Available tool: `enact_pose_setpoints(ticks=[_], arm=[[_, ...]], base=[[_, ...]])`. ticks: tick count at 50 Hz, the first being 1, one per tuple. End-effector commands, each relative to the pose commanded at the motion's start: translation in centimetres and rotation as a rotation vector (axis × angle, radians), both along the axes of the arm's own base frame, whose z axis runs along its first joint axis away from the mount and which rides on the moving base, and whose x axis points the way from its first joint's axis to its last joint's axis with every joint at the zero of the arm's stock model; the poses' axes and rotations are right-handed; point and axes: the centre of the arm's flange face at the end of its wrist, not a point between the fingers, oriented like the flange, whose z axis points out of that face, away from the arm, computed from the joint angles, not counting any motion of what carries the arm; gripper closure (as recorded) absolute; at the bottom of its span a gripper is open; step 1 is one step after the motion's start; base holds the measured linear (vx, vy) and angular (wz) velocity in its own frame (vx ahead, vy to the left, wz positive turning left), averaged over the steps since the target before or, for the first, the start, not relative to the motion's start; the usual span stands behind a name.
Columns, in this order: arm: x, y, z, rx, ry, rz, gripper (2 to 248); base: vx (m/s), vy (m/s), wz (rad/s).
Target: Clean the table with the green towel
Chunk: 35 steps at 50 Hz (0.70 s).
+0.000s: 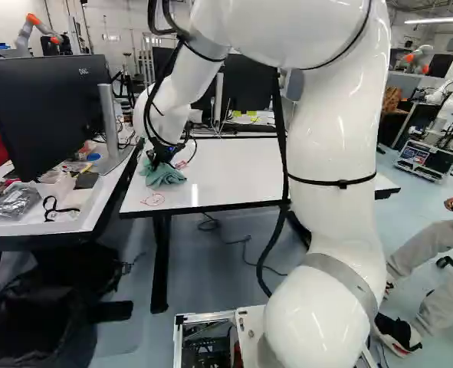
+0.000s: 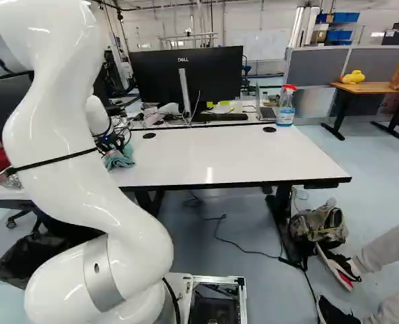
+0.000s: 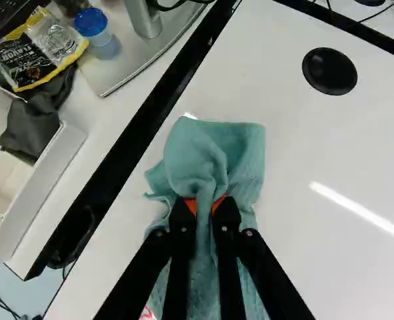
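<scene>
Wrist view: pinches the green towel (image 3: 213,153) with the gripper (image 1: 155,162) on the bench (image 3: 297,147), faces a blue-lidded cup (image 3: 92,23) at eleven o'clock.

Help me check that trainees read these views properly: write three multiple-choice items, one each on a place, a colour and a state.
1. Where is the green towel?
A) In the white tray
B) On the white table
C) On the floor

2. What colour is the trigger head of the spray bottle?
A) Blue
B) Yellow
C) Red

3. How is the gripper?
A) Shut on the towel
B) Open, above it
C) Shut, empty

1 B: it lies draped there.
2 C: the right base view shows it.
3 A: cloth is pinched between both fingers.
</scene>
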Motion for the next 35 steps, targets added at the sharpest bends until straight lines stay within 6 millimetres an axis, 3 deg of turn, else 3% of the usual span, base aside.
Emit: enact_pose_setpoints(ticks=[35], arm=[[-0.8, -6.0, 0.1, -0.01, 0.017, -0.088, 208]], base=[[0.0, 0.0, 0.0]])
